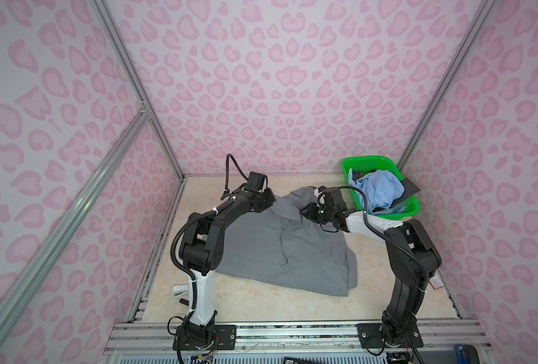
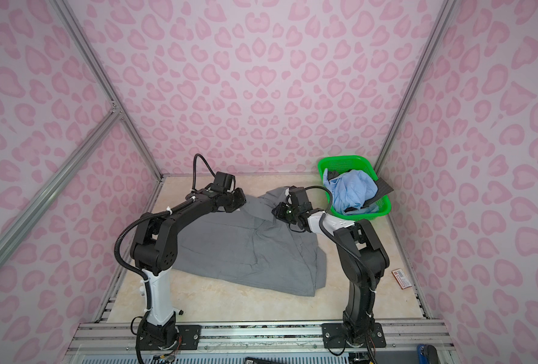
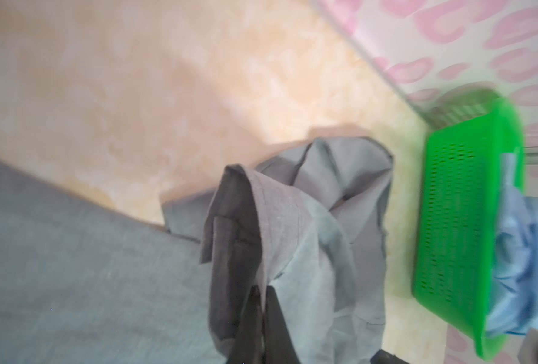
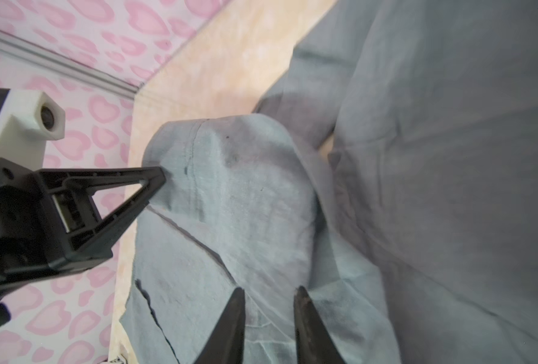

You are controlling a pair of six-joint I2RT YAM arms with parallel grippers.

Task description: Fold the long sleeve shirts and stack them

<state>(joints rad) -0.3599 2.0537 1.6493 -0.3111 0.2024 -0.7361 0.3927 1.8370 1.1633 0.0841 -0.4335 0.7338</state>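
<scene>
Left wrist view: left hand [image 3: 263, 301] clamped on wrinkled grey shirt [image 3: 311, 249]; right hand [image 4: 270, 302] jaws apart.

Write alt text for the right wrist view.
The left gripper is shut on a raised fold of the grey shirt. The right gripper stands open close over the cloth; a beige table and pink patterned wall lie behind.
</scene>
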